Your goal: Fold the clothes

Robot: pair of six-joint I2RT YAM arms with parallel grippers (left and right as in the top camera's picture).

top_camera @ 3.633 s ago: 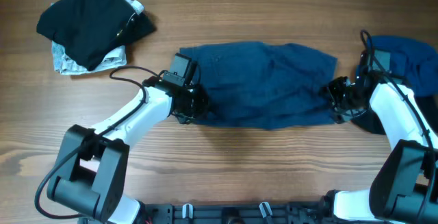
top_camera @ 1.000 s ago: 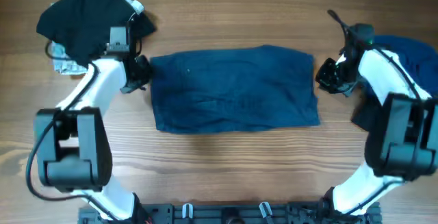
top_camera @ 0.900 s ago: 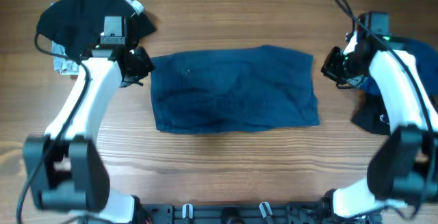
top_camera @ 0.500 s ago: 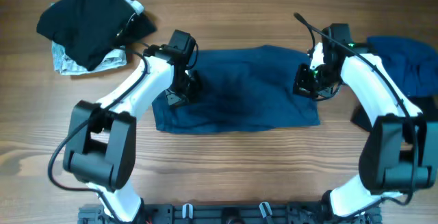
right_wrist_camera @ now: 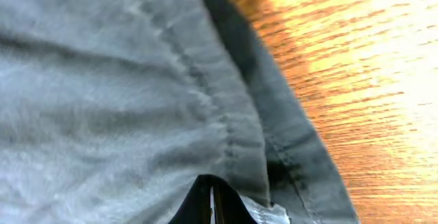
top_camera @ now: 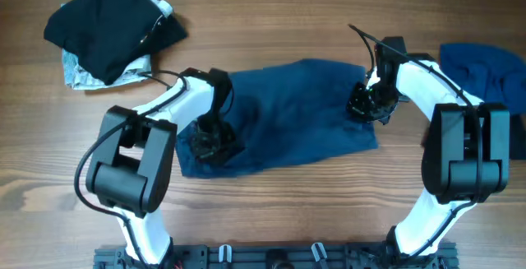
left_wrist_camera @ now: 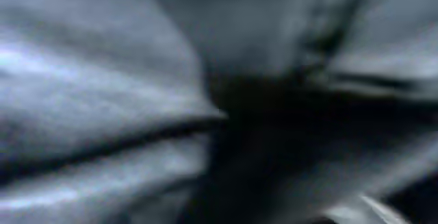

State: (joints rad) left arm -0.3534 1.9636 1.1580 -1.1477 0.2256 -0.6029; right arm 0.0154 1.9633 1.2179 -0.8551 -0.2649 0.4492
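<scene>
The cloth (top_camera: 288,117) lies in the middle of the surface (top_camera: 329,211), its long axis running left to right. The left hand (top_camera: 210,141) sits on its left end and the right hand (top_camera: 364,104) on its right end. The right hand is closed, pinching the cloth's edge. For the left hand I cannot tell, because its view is blurred.

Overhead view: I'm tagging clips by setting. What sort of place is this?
Probably a robot test bench, not a home: a wooden table, a left arm and right arm based at its near edge, a blue garment spread between them and a black garment heaped at the far corner.
</scene>
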